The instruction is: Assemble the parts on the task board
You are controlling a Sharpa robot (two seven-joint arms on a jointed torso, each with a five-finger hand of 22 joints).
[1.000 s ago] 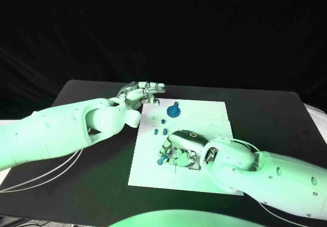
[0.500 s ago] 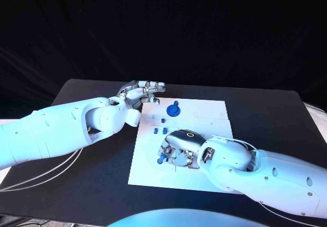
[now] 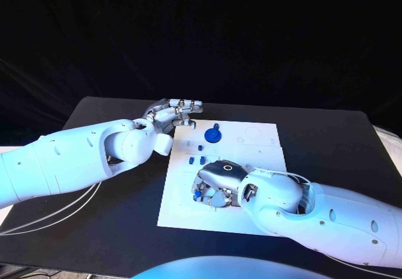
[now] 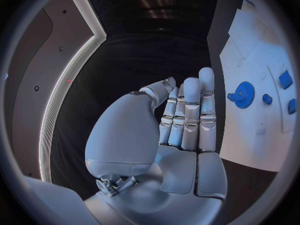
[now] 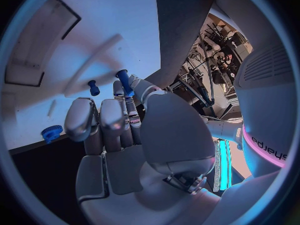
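The white task board (image 3: 258,138) lies in the middle of the table. My right hand (image 3: 219,183) hovers low over its left half and pinches a small blue peg (image 5: 124,80) between thumb and finger; the peg (image 3: 198,195) pokes out at the fingertips. A second blue peg (image 5: 94,87) stands in the board (image 5: 94,30) just beyond. A blue gear (image 3: 214,136) sits near the board's far edge, with small blue pieces (image 3: 197,160) between it and my right hand. My left hand (image 3: 172,113) hovers by the far left corner, fingers straight and holding nothing (image 4: 184,120).
The black table (image 3: 335,145) surrounds the board. A rectangular recess (image 5: 44,40) is cut into the board. From the left wrist the gear (image 4: 244,94) and the small blue pieces (image 4: 285,79) lie on the board (image 4: 250,132) beside my left hand.
My right hand has shifted slightly left over the board with the peg in its fingertips. The left hand has not moved.
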